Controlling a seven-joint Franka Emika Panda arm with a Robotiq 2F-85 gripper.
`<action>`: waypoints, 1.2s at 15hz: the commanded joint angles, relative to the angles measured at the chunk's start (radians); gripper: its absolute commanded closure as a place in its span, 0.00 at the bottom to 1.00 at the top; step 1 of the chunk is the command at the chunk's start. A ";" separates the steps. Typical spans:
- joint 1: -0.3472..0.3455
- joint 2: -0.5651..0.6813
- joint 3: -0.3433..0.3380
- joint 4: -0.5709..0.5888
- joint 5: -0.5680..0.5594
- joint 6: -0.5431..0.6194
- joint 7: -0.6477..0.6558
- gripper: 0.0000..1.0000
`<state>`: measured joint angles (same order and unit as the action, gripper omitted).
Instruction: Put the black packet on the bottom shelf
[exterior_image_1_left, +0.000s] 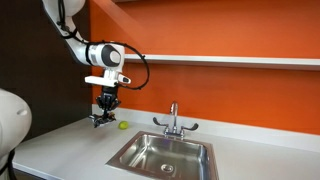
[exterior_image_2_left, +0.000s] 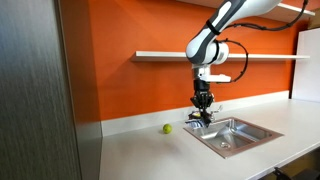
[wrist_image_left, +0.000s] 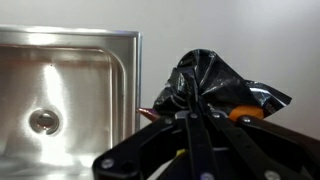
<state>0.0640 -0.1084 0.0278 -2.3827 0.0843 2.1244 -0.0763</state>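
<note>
1. The black packet is held well above the counter, just beside the sink. In the wrist view it is a crumpled, shiny black bag with a bit of orange at one edge.
2. The claw points straight down over the packet. In the wrist view its fingers come together to a narrow point with the bunched plastic pinched between them, so I judge the jaws to be closed on the packet.
3. In both exterior views the dark bundle sits directly under the claw, well above the counter. It has left the surface.
4. What looks done: the arm has reached the packet and the grip appears made.
5. What is left, as I judge it, is almost all of the carrying. The packet must be taken up and toward the wall, and set on the white shelf on the orange wall. The shelf is well above the counter and holds nothing that I can see.
6. The packet is far from the shelf, so the task seems to be in its early part.
7. A small green ball lies on the counter near the packet but apart from it. The tap stands behind the sink, below the shelf, and the arm may need to stay clear of it on the way up.
</note>
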 joint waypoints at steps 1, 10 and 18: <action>-0.010 -0.158 0.004 -0.034 -0.020 -0.076 0.025 0.99; -0.014 -0.425 0.016 0.024 -0.039 -0.244 0.075 0.99; -0.009 -0.521 0.045 0.202 -0.067 -0.293 0.091 0.99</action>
<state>0.0641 -0.6217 0.0483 -2.2611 0.0454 1.8718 -0.0155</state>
